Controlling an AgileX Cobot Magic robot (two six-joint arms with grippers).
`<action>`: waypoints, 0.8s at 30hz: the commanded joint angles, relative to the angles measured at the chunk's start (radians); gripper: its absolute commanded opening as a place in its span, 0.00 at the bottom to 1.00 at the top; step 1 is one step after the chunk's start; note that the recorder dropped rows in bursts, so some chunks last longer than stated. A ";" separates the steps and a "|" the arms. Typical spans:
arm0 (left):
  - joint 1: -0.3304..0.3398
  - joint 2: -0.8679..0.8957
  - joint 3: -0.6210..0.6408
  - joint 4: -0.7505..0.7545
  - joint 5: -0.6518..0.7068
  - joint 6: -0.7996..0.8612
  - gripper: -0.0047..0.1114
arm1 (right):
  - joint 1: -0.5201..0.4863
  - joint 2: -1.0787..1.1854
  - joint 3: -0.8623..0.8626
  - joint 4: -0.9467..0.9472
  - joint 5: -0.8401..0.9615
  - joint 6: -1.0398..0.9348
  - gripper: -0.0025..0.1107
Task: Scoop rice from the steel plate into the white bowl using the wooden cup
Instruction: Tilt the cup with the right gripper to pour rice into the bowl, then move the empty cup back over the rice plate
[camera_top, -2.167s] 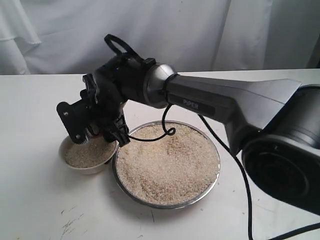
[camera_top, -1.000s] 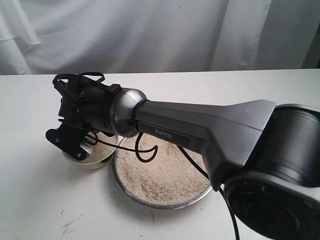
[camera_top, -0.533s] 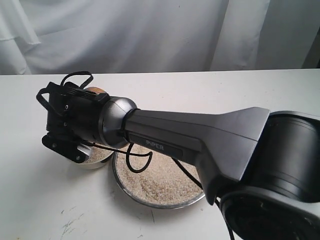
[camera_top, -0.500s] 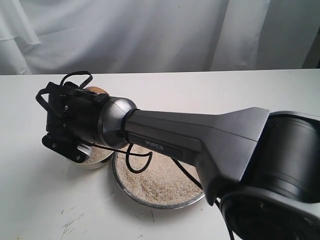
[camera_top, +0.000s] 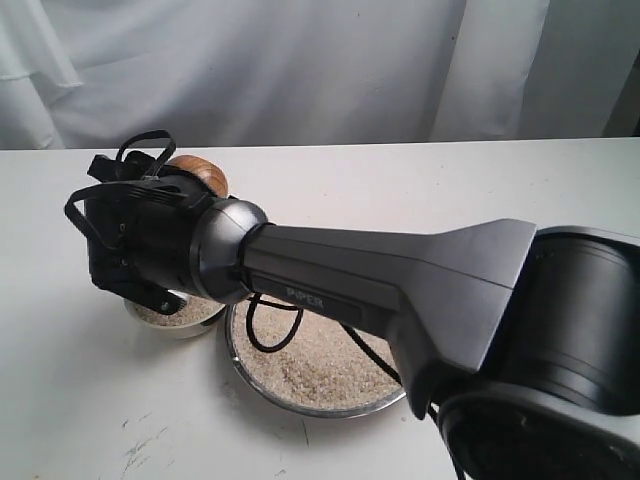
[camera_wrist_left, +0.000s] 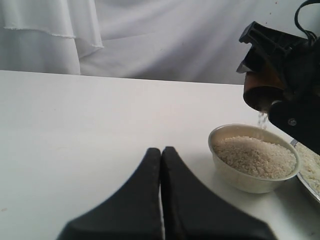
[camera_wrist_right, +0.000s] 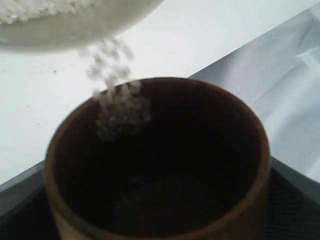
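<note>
The right arm fills the right side of the exterior view. Its bulky base joint and grey link reach across from the right and hide much of the steel plate beneath. What shows of the plate is covered with rice, and a black cable loops down from the arm over it.

Just beside the plate's left rim stands the white bowl on the tabletop; whether the two touch cannot be told. The arm's black wrist screens most of the bowl here, but the left wrist view shows it well filled with rice.

Above the bowl's far edge the right end effector is clamped on the wooden cup. The cup is tipped mouth-down, and a thin stream of rice falls from its lip into the bowl. In the right wrist view the cup's dark inside looks almost bare.

The left end effector sits off to the side over the tabletop, well apart from the bowl, its fingers pressed together. A white cloth backdrop hangs behind the tabletop.
</note>
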 joint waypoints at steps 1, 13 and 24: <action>-0.002 -0.005 0.005 -0.001 -0.006 -0.003 0.04 | 0.014 -0.009 -0.005 -0.051 0.019 0.010 0.02; -0.002 -0.005 0.005 -0.001 -0.006 -0.003 0.04 | 0.005 -0.044 -0.005 0.196 0.059 0.038 0.02; -0.002 -0.005 0.005 -0.001 -0.006 -0.003 0.04 | -0.208 -0.154 -0.005 0.482 0.326 0.059 0.02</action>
